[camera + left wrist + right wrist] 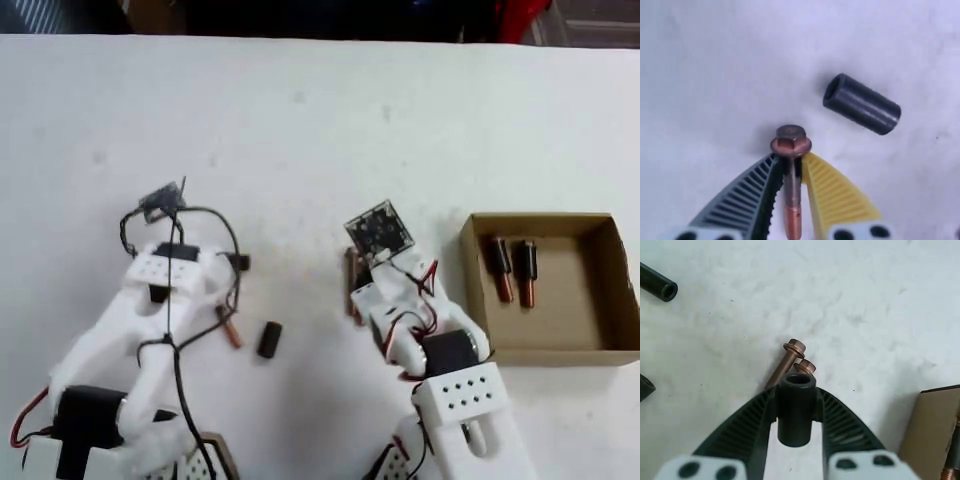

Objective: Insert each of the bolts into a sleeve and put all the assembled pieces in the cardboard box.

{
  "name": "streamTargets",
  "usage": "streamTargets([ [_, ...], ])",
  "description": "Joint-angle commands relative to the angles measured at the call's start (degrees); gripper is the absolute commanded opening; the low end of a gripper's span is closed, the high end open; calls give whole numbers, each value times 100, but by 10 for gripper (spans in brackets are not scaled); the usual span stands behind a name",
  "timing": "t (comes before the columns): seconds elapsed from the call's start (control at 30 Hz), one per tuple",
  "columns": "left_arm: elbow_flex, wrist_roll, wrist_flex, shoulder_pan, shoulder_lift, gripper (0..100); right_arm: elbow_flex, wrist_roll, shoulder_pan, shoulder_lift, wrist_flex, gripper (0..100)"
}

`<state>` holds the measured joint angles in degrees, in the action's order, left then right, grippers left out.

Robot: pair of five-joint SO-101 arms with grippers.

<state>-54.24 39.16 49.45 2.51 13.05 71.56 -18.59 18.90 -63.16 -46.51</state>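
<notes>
My left gripper (791, 162) is shut on the shank of a copper bolt (791, 141), whose head sticks out past the fingertips. A loose black sleeve (861, 104) lies on the table just beyond it, also seen as the sleeve (268, 339) beside the held bolt (231, 331). My right gripper (796, 395) is shut on another black sleeve (796, 410), bore facing forward. Two loose bolts (788, 361) lie side by side on the table just past that sleeve. The cardboard box (535, 352) at the right holds two assembled pieces (499, 265).
The white table stretches open toward the far edge (320, 40). A corner of the box (932, 430) stands close beside my right gripper. The two arms sit near each other, with the loose sleeve (659, 286) between them.
</notes>
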Motion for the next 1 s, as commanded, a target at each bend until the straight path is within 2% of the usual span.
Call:
streamTargets([
  [0.0,62,-1134,88,-31,66,71,-18,0,-22,-136,119,44],
  [0.23,35,-2286,88,-31,31,71,167,0,31,-136,514,44],
  [0.4,35,-2778,114,-31,31,68,290,0,629,-127,699,44],
  [0.53,88,-3297,501,-31,31,67,299,0,1112,-92,840,44],
  [0.63,88,-3780,738,-31,31,16,299,0,1358,-92,971,44],
  [0.83,88,-3938,818,-40,75,21,360,149,1437,-92,1560,44],
  [0.97,97,-3974,782,-171,75,21,738,976,1437,-92,2475,44],
])
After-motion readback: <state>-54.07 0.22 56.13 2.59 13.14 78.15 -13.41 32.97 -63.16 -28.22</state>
